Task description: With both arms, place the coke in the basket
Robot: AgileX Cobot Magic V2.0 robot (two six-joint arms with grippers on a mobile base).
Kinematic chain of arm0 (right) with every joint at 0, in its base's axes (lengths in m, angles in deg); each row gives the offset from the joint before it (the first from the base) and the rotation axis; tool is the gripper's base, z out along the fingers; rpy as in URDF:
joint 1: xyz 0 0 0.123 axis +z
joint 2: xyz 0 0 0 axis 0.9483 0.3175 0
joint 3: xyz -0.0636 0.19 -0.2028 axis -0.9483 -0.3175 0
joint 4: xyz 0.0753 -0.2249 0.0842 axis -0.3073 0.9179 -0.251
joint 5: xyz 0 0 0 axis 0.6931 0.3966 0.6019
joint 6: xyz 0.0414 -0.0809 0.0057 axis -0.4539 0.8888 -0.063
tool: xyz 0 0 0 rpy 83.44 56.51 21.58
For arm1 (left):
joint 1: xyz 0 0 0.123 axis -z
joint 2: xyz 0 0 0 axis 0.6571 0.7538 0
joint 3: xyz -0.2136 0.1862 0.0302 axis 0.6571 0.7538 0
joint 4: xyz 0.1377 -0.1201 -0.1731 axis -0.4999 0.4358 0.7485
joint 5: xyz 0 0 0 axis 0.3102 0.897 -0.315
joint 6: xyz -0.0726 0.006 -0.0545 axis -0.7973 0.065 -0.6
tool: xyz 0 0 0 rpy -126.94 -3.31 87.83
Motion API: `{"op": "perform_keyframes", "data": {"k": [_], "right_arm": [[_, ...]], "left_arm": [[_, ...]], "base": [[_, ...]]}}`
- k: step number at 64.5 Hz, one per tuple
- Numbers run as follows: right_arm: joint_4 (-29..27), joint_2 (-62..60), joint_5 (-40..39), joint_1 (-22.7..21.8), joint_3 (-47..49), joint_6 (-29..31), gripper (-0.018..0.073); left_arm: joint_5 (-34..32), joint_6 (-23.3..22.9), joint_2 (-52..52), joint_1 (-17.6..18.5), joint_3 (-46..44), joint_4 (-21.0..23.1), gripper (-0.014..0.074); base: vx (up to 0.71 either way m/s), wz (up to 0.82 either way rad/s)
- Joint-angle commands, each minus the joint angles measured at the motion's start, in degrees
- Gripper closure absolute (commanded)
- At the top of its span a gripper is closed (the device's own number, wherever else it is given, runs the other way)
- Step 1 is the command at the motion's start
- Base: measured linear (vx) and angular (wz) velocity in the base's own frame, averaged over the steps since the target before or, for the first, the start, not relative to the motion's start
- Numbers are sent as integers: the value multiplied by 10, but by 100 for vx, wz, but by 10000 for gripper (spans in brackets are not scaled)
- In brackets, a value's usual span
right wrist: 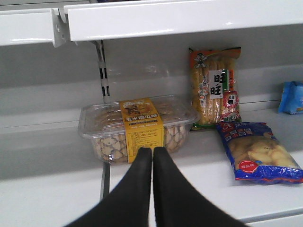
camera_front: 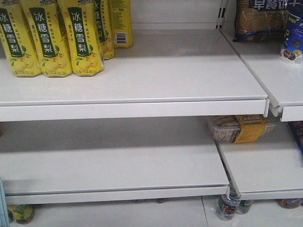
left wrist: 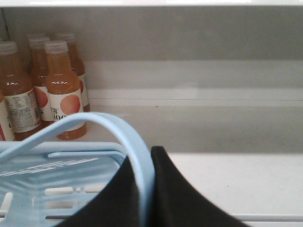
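We find the left gripper (left wrist: pixel 144 189) pinching the basket (left wrist: pixel 42 182) by its thin, slippery handle (left wrist: pixel 113 130), right gripper (right wrist: pixel 152 158) pressed together empty; no coke visible.

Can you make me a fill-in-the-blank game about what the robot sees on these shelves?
1. The left gripper is shut on the basket's light ____ handle.
2. The juice bottles stand on the ____ side of the left wrist view.
3. The right gripper holds ____.
4. The clear plastic box of snacks has a ____ label.

Missing words: blue; left; nothing; yellow
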Motion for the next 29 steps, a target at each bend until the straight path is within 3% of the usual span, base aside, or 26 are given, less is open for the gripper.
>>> {"op": "perform_keyframes", "data": {"k": [1,29], "right_arm": [[7,-10,-44,-4,-8,3,564],[7,-10,-44,-4,-8,3,564]], "left_arm": [[-93,22,-12,0,1,-22,603],[-93,22,-12,0,1,-22,603]], "base": [[0,0],[0,0]]}}
